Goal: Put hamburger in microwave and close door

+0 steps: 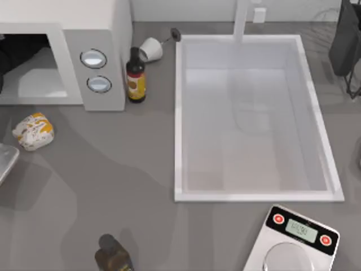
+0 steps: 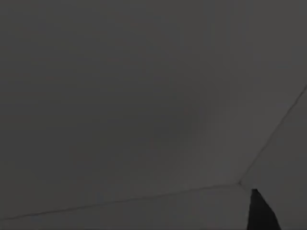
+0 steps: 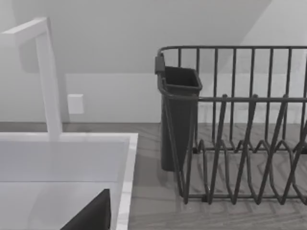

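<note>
Grey countertop [image 1: 113,169] runs across the top view, with a white sink basin [image 1: 177,113] sunk into its right half and a white faucet [image 1: 241,20] at the far rim. Microwave [image 1: 104,34] sits at the far left, cavity exposed and light inside. Door [image 1: 4,161]: a grey slab at the left edge, near side of the hamburger, looks like it, swung open, but only a corner is in frame. Two silver knobs [image 1: 93,58] on the narrow side panel. Hamburger [image 1: 33,131] lies on the counter just in front of the microwave, near the left edge, outside the cavity, nothing touching it. Brown bottle [image 1: 135,76] stands just right of the microwave; a white cup [image 1: 151,49] lies tipped behind it. Second dark bottle [image 1: 113,254] at the near edge. Kitchen scale [image 1: 293,240] at the near right. Left wrist view is dark. Right wrist view looks at a dark wire dish rack [image 3: 240,143] with a cutlery holder [image 3: 178,115], next to the sink, far right. Jaw state for either gripper: cannot tell.
</note>
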Controlling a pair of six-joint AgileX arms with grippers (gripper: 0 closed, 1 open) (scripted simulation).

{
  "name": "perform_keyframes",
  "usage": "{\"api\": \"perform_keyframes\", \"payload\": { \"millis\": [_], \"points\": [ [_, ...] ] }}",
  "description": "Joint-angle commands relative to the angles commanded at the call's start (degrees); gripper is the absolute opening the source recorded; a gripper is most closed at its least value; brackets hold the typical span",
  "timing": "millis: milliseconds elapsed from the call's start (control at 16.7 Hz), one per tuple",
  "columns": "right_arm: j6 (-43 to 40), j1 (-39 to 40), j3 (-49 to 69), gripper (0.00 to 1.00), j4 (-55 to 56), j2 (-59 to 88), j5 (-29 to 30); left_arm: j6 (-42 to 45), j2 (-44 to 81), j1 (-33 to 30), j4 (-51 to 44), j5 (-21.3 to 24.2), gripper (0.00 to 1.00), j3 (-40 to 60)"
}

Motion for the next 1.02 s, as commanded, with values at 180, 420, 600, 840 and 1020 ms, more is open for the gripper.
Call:
{"api": "perform_keyframes", "payload": {
  "millis": [180,420,600,840,1020],
  "points": [
    [0.0,0.0,0.0,1.0,0.0,0.0,0.0,0.9,-5.2,-0.1,-1.9,-3.5,1.0,-4.2],
    [0.0,0.0,0.0,1.0,0.0,0.0,0.0,3.1,-20.5,-0.8,-7.4,-11.5,1.0,-16.5],
    [0.0,0.0,0.0,1.0,0.0,0.0,0.0,5.2,-38.2,-1.7,-12.6,-18.4,1.0,-29.1],
    [0.0,0.0,0.0,1.0,0.0,0.0,0.0,7.7,-68.2,-3.2,-19.9,-27.2,1.0,-47.5],
    [0.0,0.0,0.0,1.0,0.0,0.0,0.0,9.3,-92.0,-4.3,-24.9,-32.7,1.0,-61.2]
  ]
}}
